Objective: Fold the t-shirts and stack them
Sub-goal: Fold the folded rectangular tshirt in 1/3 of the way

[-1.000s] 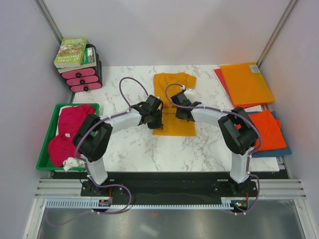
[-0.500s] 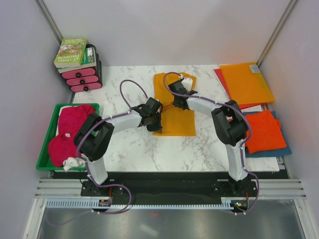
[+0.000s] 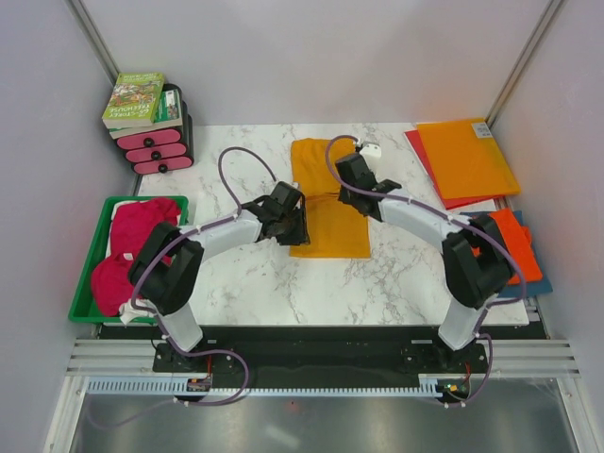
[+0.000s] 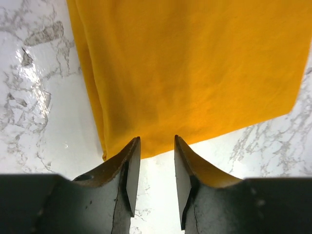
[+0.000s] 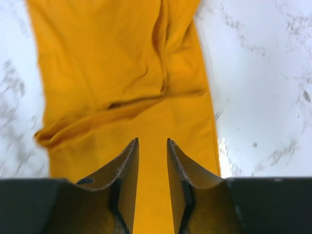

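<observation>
**Mia:** Where is the golden-orange t-shirt (image 3: 330, 203)?

**Tom:** It lies flat in the middle of the white surface (image 3: 255, 283). It is folded into a long strip that runs from far to near.

**Mia:** What about the left gripper (image 4: 155, 142)?

**Tom:** It is at the near left corner of that shirt. Its two fingers are a little way apart, and nothing is between them. The tips sit right at the shirt's near edge.

**Mia:** And the right gripper (image 5: 152, 142)?

**Tom:** It is over the far part of the same shirt. Its fingers are a little apart too, and it holds nothing. The cloth under it has a bumpy wrinkle.

**Mia:** Where are the other shirts?

**Tom:** The pink shirts (image 3: 137, 231) are piled in a green tray (image 3: 123, 199) on the left. A red-orange shirt (image 3: 517, 241) lies on a blue shirt (image 3: 536, 283) at the right edge, partly behind the right arm.

**Mia:** What else is there?

**Tom:** An orange sheet (image 3: 467, 156) lies on a red sheet (image 3: 431, 162) in the far right corner. A book (image 3: 135, 98) sits on pink drawers (image 3: 156, 148) at the far left.
</observation>
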`<move>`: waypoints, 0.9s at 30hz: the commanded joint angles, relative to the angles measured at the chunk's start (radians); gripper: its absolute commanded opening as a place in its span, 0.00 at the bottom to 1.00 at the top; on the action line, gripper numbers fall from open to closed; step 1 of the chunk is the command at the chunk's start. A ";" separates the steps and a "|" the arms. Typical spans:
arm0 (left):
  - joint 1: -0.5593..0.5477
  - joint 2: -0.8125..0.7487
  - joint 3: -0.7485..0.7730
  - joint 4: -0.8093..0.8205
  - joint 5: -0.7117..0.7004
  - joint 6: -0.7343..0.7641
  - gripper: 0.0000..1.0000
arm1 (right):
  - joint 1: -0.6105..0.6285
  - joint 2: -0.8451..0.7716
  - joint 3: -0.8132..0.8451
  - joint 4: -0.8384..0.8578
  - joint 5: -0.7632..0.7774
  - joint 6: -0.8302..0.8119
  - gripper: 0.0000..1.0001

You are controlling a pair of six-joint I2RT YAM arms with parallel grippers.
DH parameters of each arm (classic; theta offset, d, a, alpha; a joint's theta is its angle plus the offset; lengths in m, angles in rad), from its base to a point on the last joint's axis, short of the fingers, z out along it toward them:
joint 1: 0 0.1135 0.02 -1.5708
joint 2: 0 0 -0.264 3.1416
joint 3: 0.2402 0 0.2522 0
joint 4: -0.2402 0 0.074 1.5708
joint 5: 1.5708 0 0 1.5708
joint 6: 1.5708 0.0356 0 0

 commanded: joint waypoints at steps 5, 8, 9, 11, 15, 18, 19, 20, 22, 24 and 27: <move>-0.003 0.030 0.051 0.028 -0.044 0.009 0.27 | 0.057 -0.160 -0.259 0.054 -0.026 0.064 0.18; -0.003 0.096 0.094 0.020 -0.045 0.025 0.24 | 0.059 -0.103 -0.274 0.066 -0.023 0.079 0.10; -0.001 0.111 0.123 0.014 -0.068 0.028 0.24 | 0.059 -0.071 -0.270 0.069 -0.019 0.081 0.08; 0.000 0.154 0.149 0.012 -0.074 0.035 0.24 | 0.059 -0.039 -0.259 0.073 -0.019 0.091 0.06; 0.002 0.202 0.200 -0.052 -0.064 0.034 0.21 | 0.066 0.006 -0.258 0.067 -0.028 0.101 0.05; 0.000 0.164 0.128 -0.061 -0.067 0.008 0.16 | 0.079 -0.015 -0.293 0.061 -0.032 0.116 0.05; 0.000 0.147 0.102 -0.061 -0.070 -0.003 0.14 | 0.089 -0.026 -0.325 0.060 -0.032 0.120 0.05; 0.000 0.127 0.074 -0.061 -0.076 -0.029 0.12 | 0.095 -0.038 -0.340 0.058 -0.031 0.128 0.05; -0.006 0.063 -0.016 -0.061 -0.080 -0.055 0.11 | 0.124 -0.075 -0.392 0.057 -0.031 0.156 0.05; -0.010 0.000 -0.093 -0.063 -0.082 -0.081 0.10 | 0.155 -0.112 -0.428 0.046 -0.022 0.191 0.05; -0.030 -0.063 -0.184 -0.080 -0.087 -0.107 0.09 | 0.233 -0.164 -0.497 0.017 0.003 0.238 0.05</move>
